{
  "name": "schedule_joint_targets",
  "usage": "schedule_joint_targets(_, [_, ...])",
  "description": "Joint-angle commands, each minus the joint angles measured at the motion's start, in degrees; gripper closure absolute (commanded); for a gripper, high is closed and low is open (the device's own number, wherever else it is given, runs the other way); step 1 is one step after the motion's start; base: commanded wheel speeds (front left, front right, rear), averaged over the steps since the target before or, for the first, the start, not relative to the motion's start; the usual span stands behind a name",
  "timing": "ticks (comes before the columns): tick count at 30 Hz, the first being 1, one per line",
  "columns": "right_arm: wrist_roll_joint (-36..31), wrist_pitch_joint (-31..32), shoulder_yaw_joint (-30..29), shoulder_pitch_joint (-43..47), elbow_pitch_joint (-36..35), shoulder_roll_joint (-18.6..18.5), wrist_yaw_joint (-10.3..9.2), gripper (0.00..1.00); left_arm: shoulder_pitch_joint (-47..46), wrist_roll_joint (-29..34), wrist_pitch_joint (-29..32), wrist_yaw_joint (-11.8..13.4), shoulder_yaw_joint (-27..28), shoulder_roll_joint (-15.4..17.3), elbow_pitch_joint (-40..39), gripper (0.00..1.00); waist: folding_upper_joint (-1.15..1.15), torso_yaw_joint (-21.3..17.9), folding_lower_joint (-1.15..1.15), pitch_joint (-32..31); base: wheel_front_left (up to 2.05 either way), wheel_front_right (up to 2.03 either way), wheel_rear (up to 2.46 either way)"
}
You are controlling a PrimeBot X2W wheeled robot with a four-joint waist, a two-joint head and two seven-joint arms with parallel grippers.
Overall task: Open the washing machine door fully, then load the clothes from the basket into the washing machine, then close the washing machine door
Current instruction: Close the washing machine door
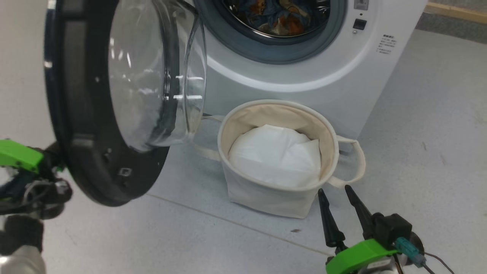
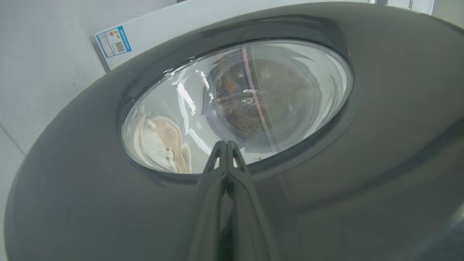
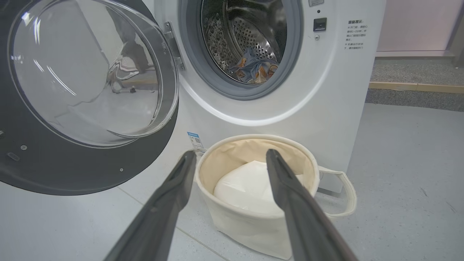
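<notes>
Status, judged from layout: loading apparently done, door-closing step pending. Washing machine door (image 1: 125,99) swung wide at upper left of head view, bulging glass bowl (image 1: 152,76) turned toward frame centre, hinge (image 3: 173,45) at edge nearest washing machine (image 1: 304,76). Clothes (image 1: 281,17), blue with orange-brown print, lying in steel drum (image 3: 246,36) at top centre. Basket (image 1: 262,198) on floor (image 1: 418,152) just in front of machine, centre frame, holding a white liner (image 1: 277,156) and no printed garments.

Left gripper (image 2: 227,143): fingers pressed together, holding nothing, pointed at glossy outer face of door just below glass, bottom centre of left wrist view. Contact with face not determinable. Right gripper (image 1: 334,188): fingers spread apart, empty, lower right of head view, tips just beside basket's near wall.

Handling of door: rigid, hinged, probably moderately heavy; free swing about hinge, no flex expected. Outer face smooth and glossy, likely slippery under narrow fingertips; no grasp needed, push only. Apply pressure on black rim toward free edge, far from hinge, for best leverage. Avoid glass centre: curved, prone to deflecting tips. Press through to latch engagement. Keep right gripper clear of door's arc.
</notes>
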Motion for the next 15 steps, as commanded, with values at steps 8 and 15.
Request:
schedule_joint_targets(8, [1.54, -0.29, 1.45, 0.93, -1.85, -0.11, 0.05, 0.0, 4.63, -2.66, 2.98, -0.39, -0.78, -4.89, -9.69, 1.0, 0.0, -3.38, 0.0, -2.06, 0.0, 0.0, 0.0])
schedule_joint_targets(15, [1.58, -0.29, 1.08, 1.57, -1.9, -0.11, 0.05, 0.0, 8.83, -4.83, 1.64, 0.06, -2.23, -11.11, -14.49, 1.0, 0.0, -6.83, 0.0, -2.55, 0.0, 0.0, 0.0])
